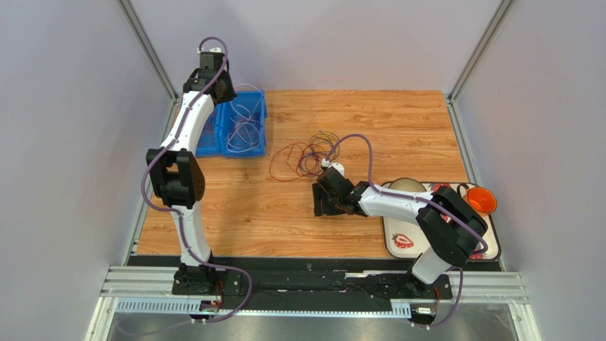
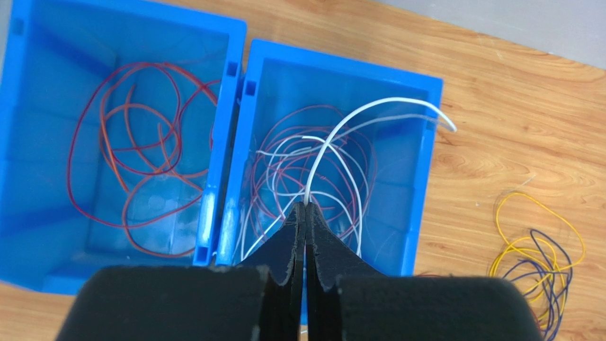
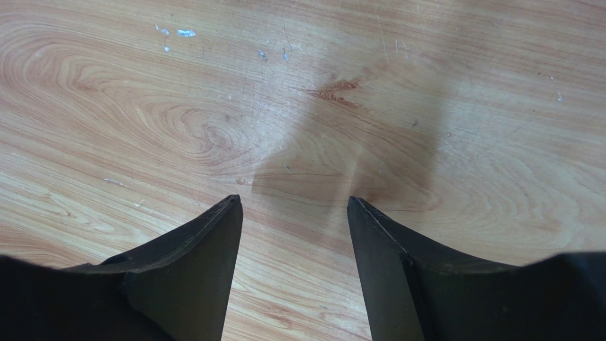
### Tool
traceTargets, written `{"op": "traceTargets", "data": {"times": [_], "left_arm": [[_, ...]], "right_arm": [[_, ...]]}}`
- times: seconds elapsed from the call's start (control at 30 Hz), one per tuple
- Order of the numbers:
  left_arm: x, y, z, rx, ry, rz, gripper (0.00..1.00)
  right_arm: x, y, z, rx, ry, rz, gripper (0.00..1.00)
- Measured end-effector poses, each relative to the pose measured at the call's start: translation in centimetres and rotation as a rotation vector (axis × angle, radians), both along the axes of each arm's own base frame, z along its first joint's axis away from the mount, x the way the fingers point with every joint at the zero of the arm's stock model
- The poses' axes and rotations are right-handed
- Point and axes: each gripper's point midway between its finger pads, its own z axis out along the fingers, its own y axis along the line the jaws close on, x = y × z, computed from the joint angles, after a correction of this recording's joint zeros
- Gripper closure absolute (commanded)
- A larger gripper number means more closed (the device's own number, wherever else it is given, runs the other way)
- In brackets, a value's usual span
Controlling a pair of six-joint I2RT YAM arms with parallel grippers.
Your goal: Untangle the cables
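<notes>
Since those hair-thin floppy coloured wire loops mid-frame probably snag easily, I'd pinch one outer strand; left gripper is clamped on a thin white wire, right gripper is open, empty.

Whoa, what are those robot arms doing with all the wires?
They are sorting tangled cables. The left end effector is shut on a white cable above a blue bin holding more cables. The bin beside it holds red and orange cables. The right end effector is open over the wooden table, holding nothing. A tangle of cables lies mid-table.
</notes>
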Motion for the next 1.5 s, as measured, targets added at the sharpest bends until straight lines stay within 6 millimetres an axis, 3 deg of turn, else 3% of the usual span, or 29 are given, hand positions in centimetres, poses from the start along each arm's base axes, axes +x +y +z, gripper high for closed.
{"op": "traceTargets", "data": {"times": [0.3, 0.53, 0.7, 0.77, 0.87, 1.0, 1.17, 1.27, 1.3, 1.33, 1.37, 1.5], "left_arm": [[0.2, 0.5, -4.3, -0.004, 0.076, 0.054, 1.00], [-0.2, 0.5, -5.1, -0.008, 0.106, 0.070, 0.81], [-0.4, 0.3, -5.5, -0.022, 0.118, 0.062, 0.58], [-0.8, 0.1, -5.4, -0.029, 0.126, 0.057, 0.55], [-1.4, -0.1, -4.0, -0.042, 0.113, 0.050, 0.53], [-3.1, -0.4, 0.3, -0.066, 0.049, 0.030, 0.52], [-7.2, -2.1, 6.5, -0.084, -0.066, -0.026, 0.48], [-9.9, -4.7, 8.8, -0.067, -0.114, -0.110, 0.39], [-11.0, -6.1, 9.1, -0.058, -0.120, -0.154, 0.30], [-11.9, -7.3, 9.3, -0.051, -0.124, -0.190, 0.12], [-12.9, -8.9, 9.3, -0.046, -0.126, -0.237, 0.04], [-16.4, -12.5, 7.0, -0.025, -0.078, -0.347, 0.04]], "right_arm": [[0.2, 0.3, 0.0, 0.013, -0.012, 0.008, 0.37], [0.2, 0.3, 0.0, 0.013, -0.013, 0.008, 0.38], [0.3, 0.3, 0.0, 0.021, -0.021, 0.008, 0.38], [0.3, 0.3, 0.0, 0.025, -0.024, 0.007, 0.38], [0.3, 0.3, 0.1, 0.032, -0.030, 0.007, 0.39], [0.2, 0.2, 0.1, 0.043, -0.040, 0.007, 0.39], [0.2, 0.2, 0.2, 0.066, -0.060, 0.006, 0.39], [0.2, 0.2, 0.3, 0.076, -0.069, 0.006, 0.39], [0.2, 0.2, 0.3, 0.077, -0.070, 0.006, 0.39], [0.1, 0.2, 0.3, 0.079, -0.072, 0.007, 0.39], [0.1, 0.2, 0.3, 0.079, -0.076, 0.007, 0.39], [-0.1, 0.2, 0.3, 0.076, -0.086, 0.012, 0.39]]}}
